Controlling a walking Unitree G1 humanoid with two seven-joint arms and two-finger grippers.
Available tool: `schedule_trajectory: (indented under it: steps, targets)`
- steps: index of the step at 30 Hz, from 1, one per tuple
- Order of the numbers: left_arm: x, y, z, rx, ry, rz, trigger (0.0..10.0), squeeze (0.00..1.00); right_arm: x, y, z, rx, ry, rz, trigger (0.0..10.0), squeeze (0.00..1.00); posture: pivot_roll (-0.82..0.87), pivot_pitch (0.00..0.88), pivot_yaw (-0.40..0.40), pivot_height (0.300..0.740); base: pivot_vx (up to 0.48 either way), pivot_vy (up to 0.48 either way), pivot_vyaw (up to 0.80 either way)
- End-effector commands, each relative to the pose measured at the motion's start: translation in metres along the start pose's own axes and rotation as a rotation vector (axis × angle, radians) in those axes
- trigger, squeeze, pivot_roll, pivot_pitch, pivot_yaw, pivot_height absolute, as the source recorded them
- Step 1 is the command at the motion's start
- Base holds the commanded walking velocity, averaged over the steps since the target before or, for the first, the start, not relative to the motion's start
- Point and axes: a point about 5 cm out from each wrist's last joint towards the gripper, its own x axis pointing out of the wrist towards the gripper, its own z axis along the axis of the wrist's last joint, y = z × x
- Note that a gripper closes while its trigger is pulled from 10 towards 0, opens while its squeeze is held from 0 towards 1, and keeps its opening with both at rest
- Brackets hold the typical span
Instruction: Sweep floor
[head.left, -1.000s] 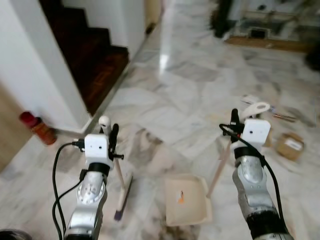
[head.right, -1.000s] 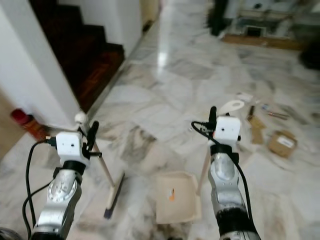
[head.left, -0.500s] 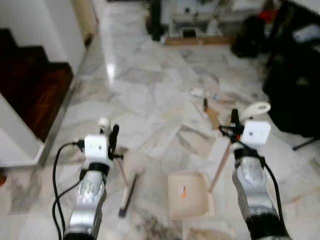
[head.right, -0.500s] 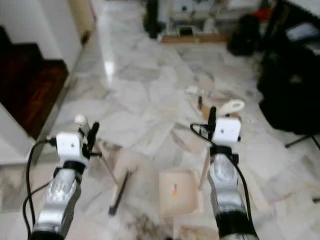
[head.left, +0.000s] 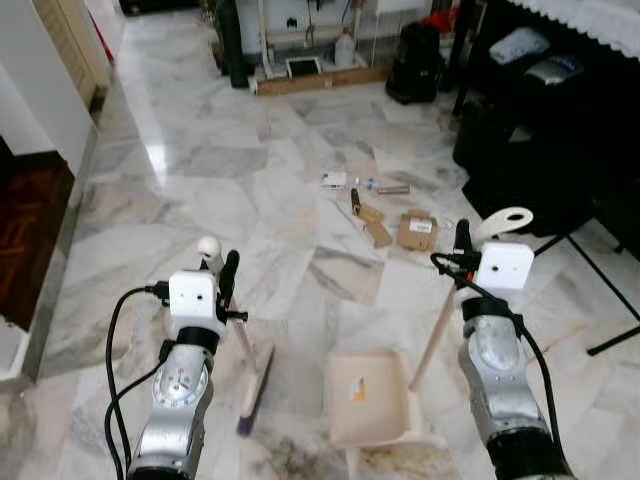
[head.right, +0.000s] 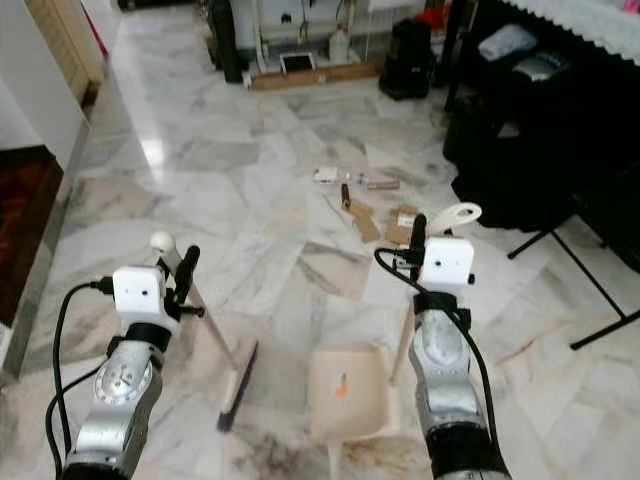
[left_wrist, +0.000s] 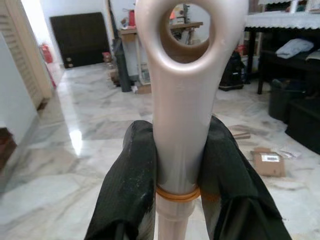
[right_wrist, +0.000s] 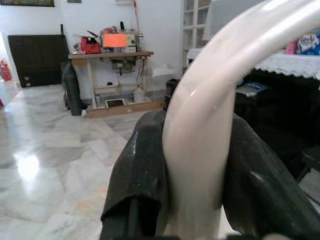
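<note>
Broom (head.left: 252, 385): pale handle with hanging eye at top, dark bristle strip on floor at 7 o'clock. Dustpan (head.left: 365, 398): cream, flat on floor at 6 o'clock, long pale handle rising toward 3.

Left gripper (left_wrist: 175, 170) clamped on broom handle below eye, forearm raised. Right gripper (right_wrist: 197, 165) clamped on dustpan handle, forearm raised.

Marble floor (head.left: 200, 200), glossy. Cardboard scraps (head.left: 400, 225) at 1 o'clock. Dark stair (head.left: 25, 235) at 9.

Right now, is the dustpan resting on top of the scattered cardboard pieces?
No, the dustpan sits on bare marble close to the robot, while the cardboard pieces lie farther ahead on the floor, well apart from it.
</note>
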Motion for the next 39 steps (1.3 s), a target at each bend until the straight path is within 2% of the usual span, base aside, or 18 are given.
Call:
schedule_trajectory:
  steps: [1,8,21,25,30,39]
  targets:
    - [0.0,0.004,0.006,0.002,-0.037,0.014,10.0,0.0,0.005,0.003,0.013,0.008,-0.064,0.007,10.0,0.0,0.03,0.08,0.058,0.74,0.0,0.0,0.0]
    - [0.003,0.004,0.005,0.008,-0.026,0.02,10.0,0.0,0.004,0.006,0.014,0.013,-0.066,0.015,10.0,0.0,0.03,0.084,0.056,0.74,0.0,0.0,0.0]
    - [0.004,0.007,0.006,0.014,-0.025,0.041,10.0,0.0,0.004,0.008,0.013,0.016,-0.052,0.024,10.0,0.0,0.03,0.088,0.056,0.74,0.361,0.0,0.0]
    - [0.004,0.008,0.006,0.014,-0.027,0.046,10.0,0.0,0.005,0.01,0.013,-0.009,-0.058,0.041,10.0,0.0,0.03,0.088,0.056,0.74,0.365,0.0,0.0]
    - [0.004,0.008,0.007,0.014,-0.027,0.046,10.0,0.0,0.005,0.012,0.014,-0.023,-0.062,0.057,10.0,0.0,0.03,0.089,0.056,0.74,0.368,0.0,0.8]
    - [0.004,0.007,0.007,0.012,-0.028,0.048,10.0,0.0,0.005,0.014,0.014,-0.006,-0.059,0.062,10.0,0.0,0.03,0.089,0.054,0.74,0.369,0.0,0.0]
